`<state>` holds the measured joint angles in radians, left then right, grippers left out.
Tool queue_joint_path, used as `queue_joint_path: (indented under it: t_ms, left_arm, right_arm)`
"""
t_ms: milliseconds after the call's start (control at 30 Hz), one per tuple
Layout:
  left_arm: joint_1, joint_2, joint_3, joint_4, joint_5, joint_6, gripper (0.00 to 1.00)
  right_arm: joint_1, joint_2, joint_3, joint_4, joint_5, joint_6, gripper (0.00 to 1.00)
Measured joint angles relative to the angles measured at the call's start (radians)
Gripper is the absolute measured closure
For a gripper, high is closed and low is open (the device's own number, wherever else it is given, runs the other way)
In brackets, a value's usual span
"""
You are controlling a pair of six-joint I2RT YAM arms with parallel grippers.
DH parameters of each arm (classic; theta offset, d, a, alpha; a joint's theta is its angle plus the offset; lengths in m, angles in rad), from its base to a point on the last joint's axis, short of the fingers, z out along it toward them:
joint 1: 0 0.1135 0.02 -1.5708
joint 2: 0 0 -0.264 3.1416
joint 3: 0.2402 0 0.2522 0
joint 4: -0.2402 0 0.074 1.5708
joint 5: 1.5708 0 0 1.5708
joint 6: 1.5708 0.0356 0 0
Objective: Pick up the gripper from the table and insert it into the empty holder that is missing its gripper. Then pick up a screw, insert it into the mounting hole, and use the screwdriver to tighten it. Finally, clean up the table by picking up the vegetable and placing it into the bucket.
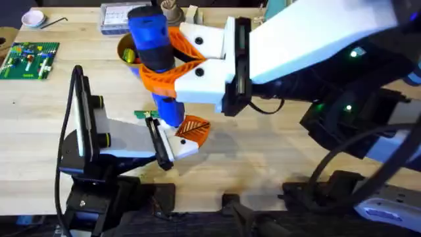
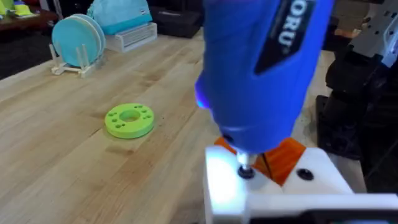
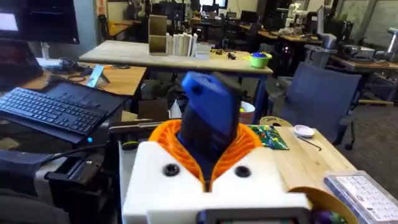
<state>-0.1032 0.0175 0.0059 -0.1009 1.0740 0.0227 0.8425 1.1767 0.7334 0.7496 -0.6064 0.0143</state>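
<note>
The screwdriver (image 1: 155,56) stands nearly upright over the white holder (image 1: 179,146), its tip (image 2: 245,172) seated in a mounting hole just beside the orange gripper (image 1: 195,127). To tighten well, I judge, keep the shaft square to the hole and press down lightly so the bit stays seated. The right hand (image 1: 187,62) is closed on the screwdriver's blue body, its orange pads (image 3: 166,140) pressing both sides. The left hand's opening I cannot tell.
</note>
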Motion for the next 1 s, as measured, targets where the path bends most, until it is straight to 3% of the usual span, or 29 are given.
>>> queue_joint_path:
  t_ms: [300, 567, 800, 1000]
  left_arm:
    - [0.0, -0.005, 0.001, 0.0, -0.002, 0.003, 0.997]
    - [0.0, -0.005, 0.001, -0.001, 0.0, 0.003, 0.997]
    - [0.0, -0.005, 0.001, -0.001, 0.0, 0.003, 0.997]
    - [0.0, -0.005, 0.001, -0.001, 0.0, 0.003, 0.997]
  right_arm:
    - [-0.009, -0.006, -0.023, 0.1, -0.013, 0.001, 0.978]
    - [-0.049, -0.096, -0.023, 0.13, -0.005, 0.0, 0.978]
    - [-0.076, -0.097, -0.023, 0.065, -0.004, 0.0, 0.978]
    - [-0.126, -0.097, -0.023, -0.083, 0.012, 0.001, 0.978]
